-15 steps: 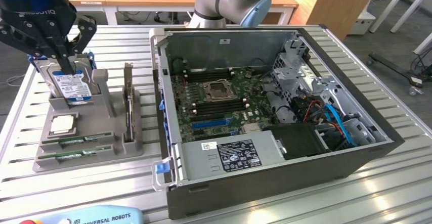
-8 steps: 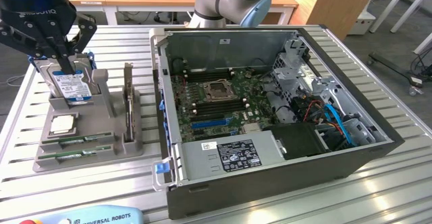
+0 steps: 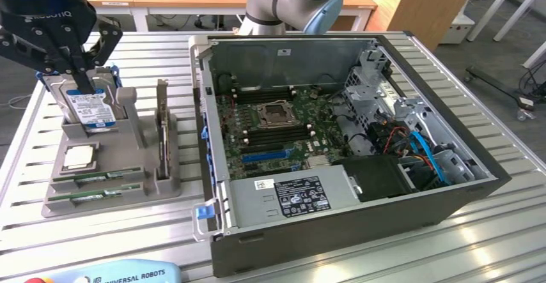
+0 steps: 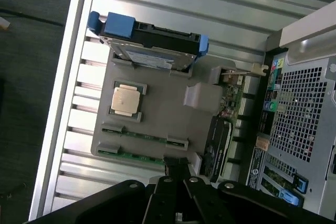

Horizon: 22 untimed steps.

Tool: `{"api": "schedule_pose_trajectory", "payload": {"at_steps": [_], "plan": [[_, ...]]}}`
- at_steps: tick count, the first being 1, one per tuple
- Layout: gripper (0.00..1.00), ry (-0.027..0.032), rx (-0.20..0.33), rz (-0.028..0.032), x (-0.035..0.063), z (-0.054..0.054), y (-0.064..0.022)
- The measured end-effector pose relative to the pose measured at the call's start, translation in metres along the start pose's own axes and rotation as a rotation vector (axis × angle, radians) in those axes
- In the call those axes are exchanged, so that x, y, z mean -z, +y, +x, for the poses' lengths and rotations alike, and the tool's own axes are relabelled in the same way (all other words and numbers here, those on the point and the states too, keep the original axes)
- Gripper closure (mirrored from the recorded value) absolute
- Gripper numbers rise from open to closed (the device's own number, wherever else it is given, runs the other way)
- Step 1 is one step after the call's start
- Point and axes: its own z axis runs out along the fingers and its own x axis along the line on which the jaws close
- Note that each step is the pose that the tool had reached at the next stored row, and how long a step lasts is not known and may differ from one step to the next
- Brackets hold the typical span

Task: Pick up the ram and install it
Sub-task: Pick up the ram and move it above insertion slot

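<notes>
Two green ram sticks point(image 3: 96, 179) stand on their long edges in slots at the front of a grey holder point(image 3: 137, 168); in the wrist view they are thin green strips point(image 4: 139, 135). My gripper point(image 3: 83, 84) hangs over the front part of the holder, in front of the hard drive, at the exterior view's left. In the wrist view its black fingers point(image 4: 177, 167) are pressed together with nothing between them, over the holder's edge by the end of the ram sticks. The open computer case point(image 3: 477, 161) shows its motherboard with dark memory slots point(image 3: 271, 135) beside the processor socket.
The holder also carries a silver hard drive with a blue-white label point(image 3: 89, 110), a processor chip point(image 3: 78, 157) and an upright dark expansion card point(image 3: 162, 136). All stand on a slatted metal table point(image 3: 495, 244). A teach pendant point(image 3: 111, 273) lies at the front edge.
</notes>
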Motion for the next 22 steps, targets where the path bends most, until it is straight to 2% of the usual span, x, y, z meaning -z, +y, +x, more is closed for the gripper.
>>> {"api": "schedule_pose_trajectory", "payload": {"at_steps": [22], "plan": [[0.90, 0.0064, 0.149, -0.0035, 0.0000, 0.0000, 0.0000]]}}
